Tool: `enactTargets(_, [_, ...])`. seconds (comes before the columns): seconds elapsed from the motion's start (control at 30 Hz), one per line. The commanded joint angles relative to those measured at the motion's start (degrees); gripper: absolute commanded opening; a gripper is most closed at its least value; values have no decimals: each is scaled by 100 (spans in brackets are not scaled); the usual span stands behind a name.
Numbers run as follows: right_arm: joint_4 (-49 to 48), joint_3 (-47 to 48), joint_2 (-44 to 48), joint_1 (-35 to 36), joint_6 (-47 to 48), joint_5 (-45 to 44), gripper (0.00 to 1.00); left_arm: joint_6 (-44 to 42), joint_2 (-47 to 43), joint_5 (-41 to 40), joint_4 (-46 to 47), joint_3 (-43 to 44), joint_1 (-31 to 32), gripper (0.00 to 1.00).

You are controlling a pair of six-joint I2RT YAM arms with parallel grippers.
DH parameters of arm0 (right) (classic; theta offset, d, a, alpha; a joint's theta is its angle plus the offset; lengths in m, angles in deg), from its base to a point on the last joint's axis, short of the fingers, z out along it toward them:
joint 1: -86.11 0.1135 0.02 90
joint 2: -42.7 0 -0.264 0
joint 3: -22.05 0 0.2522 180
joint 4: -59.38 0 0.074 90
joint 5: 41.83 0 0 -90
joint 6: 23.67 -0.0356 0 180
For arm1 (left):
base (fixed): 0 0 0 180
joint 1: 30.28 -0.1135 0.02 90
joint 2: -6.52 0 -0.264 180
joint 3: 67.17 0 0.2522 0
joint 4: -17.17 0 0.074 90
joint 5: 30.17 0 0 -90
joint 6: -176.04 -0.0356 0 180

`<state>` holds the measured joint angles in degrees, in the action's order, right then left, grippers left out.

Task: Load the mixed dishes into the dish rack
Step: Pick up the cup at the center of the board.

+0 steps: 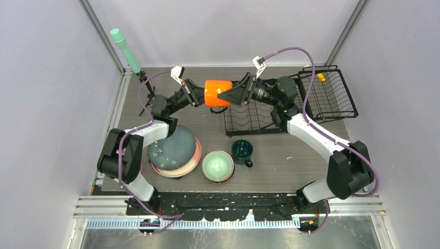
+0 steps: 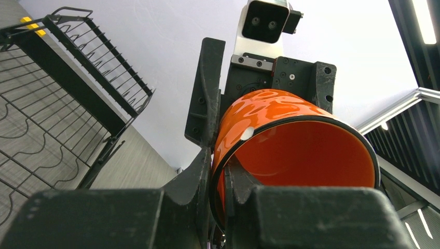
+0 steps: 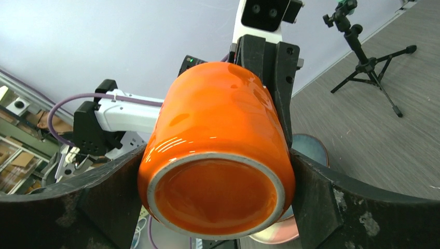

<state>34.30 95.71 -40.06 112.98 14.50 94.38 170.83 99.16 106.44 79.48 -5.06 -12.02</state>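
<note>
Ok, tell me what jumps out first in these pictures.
The orange mug, held in mid-air at the back of the table: the left gripper pinches its rim while the right gripper's wide jaws straddle its base. The black dish rack lies just right of it.

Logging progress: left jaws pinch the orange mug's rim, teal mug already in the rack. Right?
Not quite. The teal mug stands on the table, in front of the rack, as the top view shows. The left jaws do pinch the rim of the orange mug.
</note>
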Motion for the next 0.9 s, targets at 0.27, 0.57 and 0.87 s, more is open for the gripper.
enactTargets(0.27, [101, 93, 279, -164, 392, 330, 99, 41, -306, -161, 593, 147, -20, 0])
enactTargets(0.57, [-1041, -77, 119, -419, -595, 555, 95, 21, -295, -165, 593, 139, -32, 0])
enactTargets(0.87, [-973, 6, -31, -409, -608, 717, 99, 15, -292, -170, 593, 121, -33, 0])
